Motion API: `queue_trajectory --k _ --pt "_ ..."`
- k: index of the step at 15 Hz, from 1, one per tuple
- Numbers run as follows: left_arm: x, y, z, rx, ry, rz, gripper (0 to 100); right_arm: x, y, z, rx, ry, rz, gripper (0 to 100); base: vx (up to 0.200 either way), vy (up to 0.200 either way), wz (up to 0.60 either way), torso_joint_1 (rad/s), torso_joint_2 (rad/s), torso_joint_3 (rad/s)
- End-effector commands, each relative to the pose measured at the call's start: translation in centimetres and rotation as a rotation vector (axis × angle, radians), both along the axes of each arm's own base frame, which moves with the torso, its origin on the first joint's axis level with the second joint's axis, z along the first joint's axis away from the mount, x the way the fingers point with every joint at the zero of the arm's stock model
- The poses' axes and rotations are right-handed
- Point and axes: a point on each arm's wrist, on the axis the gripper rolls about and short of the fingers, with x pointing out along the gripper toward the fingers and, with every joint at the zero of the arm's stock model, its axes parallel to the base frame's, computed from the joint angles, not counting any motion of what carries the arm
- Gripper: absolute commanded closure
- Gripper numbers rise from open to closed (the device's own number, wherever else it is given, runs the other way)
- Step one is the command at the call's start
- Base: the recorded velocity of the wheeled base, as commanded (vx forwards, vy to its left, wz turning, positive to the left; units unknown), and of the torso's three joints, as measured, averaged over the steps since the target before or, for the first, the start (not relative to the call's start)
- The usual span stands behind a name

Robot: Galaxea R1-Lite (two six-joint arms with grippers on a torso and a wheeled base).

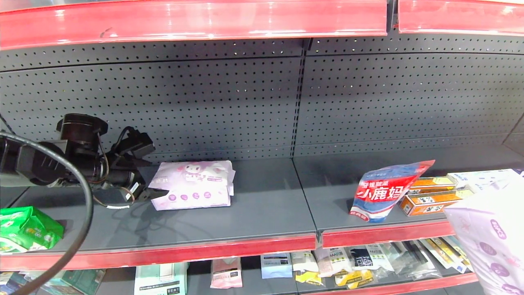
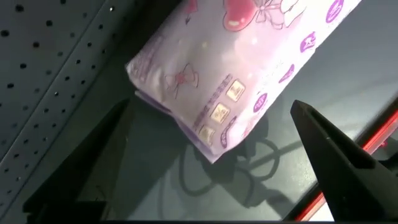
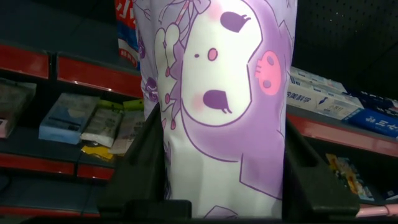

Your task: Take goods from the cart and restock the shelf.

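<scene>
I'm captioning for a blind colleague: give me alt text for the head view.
The left gripper is open at the end of a pink wipes pack lying on the grey shelf. A second matching pack shows at lower right, near a red-and-blue pouch and orange boxes.

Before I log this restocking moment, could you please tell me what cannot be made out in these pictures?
Held purple wipes pack: head view, cut off by right and bottom edges.
Green pack: head view, cut by left edge.
Lower-shelf packets: head view, print too small, tops hidden by red shelf lip.
</scene>
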Motion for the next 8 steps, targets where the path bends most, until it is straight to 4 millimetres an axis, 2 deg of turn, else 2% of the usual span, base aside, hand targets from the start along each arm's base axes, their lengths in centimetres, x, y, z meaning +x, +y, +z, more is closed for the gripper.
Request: queue_trajectory --k 1,8 --pt "0.5 -0.2 0.1 -0.004 -0.007 -0.011 0 0.0 0.0 0.0 -0.001 -0.001 0.000 100 0.000 0.000 0.00 0.000 0.00 0.000" --pt "2.9 -0.6 -0.9 0.025 -0.023 -0.056 0 -0.1 0.0 0.1 -0.003 -0.017 -0.006 100 0.000 0.000 0.00 0.000 0.00 0.000"
